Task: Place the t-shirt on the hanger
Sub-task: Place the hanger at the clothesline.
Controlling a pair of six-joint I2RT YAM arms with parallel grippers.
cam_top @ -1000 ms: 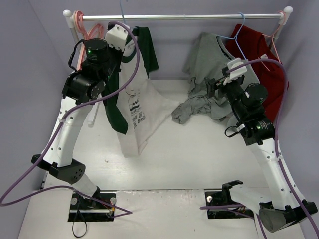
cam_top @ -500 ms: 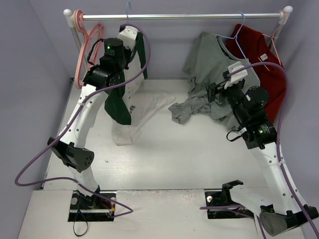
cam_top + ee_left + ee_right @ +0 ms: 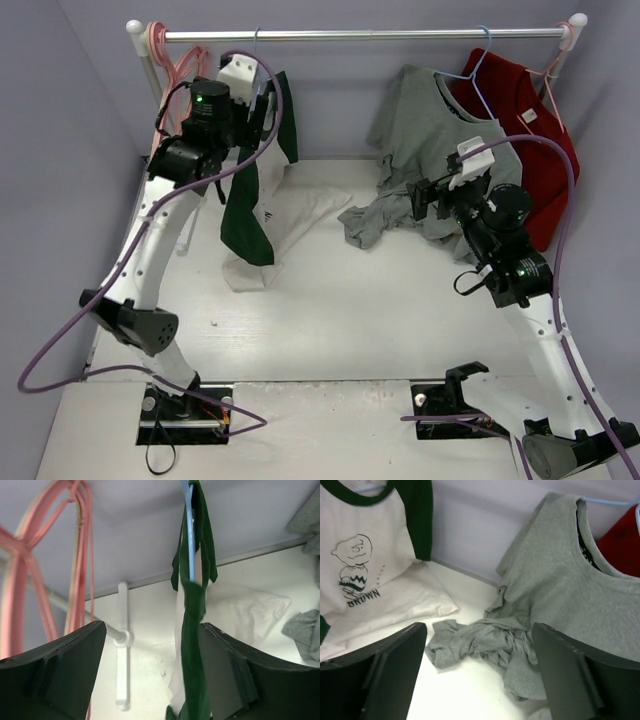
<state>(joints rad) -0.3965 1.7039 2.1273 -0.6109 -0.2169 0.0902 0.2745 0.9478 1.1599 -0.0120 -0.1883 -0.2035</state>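
Observation:
The t-shirt (image 3: 250, 215), off-white with dark green sleeves, hangs on the light-blue hanger (image 3: 190, 535), whose hook is over the rail (image 3: 400, 34). Its lower part lies bunched on the table. The cartoon print (image 3: 355, 562) shows in the right wrist view. My left gripper (image 3: 265, 108) is open right at the shirt's shoulder. In the left wrist view the green cloth (image 3: 194, 630) hangs between the jaws of that gripper (image 3: 151, 630), close to the right finger. My right gripper (image 3: 420, 198) (image 3: 479, 630) is open above the table, holding nothing.
A grey t-shirt (image 3: 425, 130) hangs from the rail with its hem crumpled on the table (image 3: 485, 642) below my right gripper. A red t-shirt (image 3: 525, 120) hangs at the far right. Pink hangers (image 3: 75, 555) hang at the rail's left end by the white post (image 3: 122, 640).
My left gripper has opened and let go of the t-shirt, which now hangs from the rail by its hanger. The left arm drew back slightly left. My right gripper opened wider.

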